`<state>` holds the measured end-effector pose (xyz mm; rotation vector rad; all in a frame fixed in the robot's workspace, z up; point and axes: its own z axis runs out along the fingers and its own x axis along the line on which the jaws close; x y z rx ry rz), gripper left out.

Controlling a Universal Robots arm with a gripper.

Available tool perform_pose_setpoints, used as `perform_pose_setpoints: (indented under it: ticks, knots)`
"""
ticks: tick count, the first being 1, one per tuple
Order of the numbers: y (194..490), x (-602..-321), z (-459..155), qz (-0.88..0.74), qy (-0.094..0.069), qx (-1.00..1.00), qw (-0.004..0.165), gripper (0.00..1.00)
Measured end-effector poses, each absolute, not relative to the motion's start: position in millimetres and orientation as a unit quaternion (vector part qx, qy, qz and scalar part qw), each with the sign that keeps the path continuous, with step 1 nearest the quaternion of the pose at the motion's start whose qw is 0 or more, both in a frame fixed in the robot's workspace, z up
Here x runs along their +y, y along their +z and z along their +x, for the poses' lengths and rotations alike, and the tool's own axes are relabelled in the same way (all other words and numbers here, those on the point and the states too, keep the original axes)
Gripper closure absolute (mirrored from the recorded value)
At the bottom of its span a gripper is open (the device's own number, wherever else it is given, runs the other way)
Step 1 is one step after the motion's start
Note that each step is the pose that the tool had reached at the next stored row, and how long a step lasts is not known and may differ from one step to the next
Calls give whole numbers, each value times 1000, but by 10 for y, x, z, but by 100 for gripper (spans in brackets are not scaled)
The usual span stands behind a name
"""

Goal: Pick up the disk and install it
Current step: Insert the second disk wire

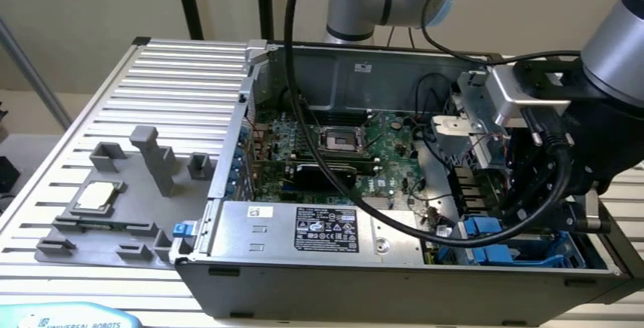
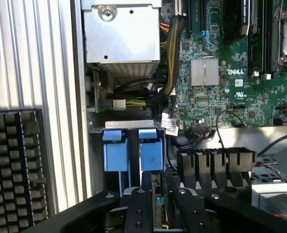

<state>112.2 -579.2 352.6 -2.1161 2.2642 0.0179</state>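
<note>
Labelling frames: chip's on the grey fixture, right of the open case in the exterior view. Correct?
Not quite. The chip is on the grey fixture and the case is open, but the exterior view shows the fixture at that view's left of the case, not its right.

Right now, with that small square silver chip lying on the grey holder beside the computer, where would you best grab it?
Probably by two opposite edges of the chip, coming straight down from above. It lies flat and face up in a shallow seat on the grey holder, so its broad top offers nothing to pinch. The tall post stands clear of it, further back on the holder.
</note>
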Motion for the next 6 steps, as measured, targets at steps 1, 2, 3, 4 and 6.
perform_pose_setpoints:
  ticks: [1,2,3,4,6]
  knots:
    - [3526,-5792,1122,-683,6,730,21,76]
    - [3526,-5792,1122,-683,6,730,21,76]
    - [3526,-5792,1122,-683,6,730,21,76]
    - [3526,-5792,1122,-683,6,730,21,76]
    - [3526,-5792,1122,-683,6,730,21,76]
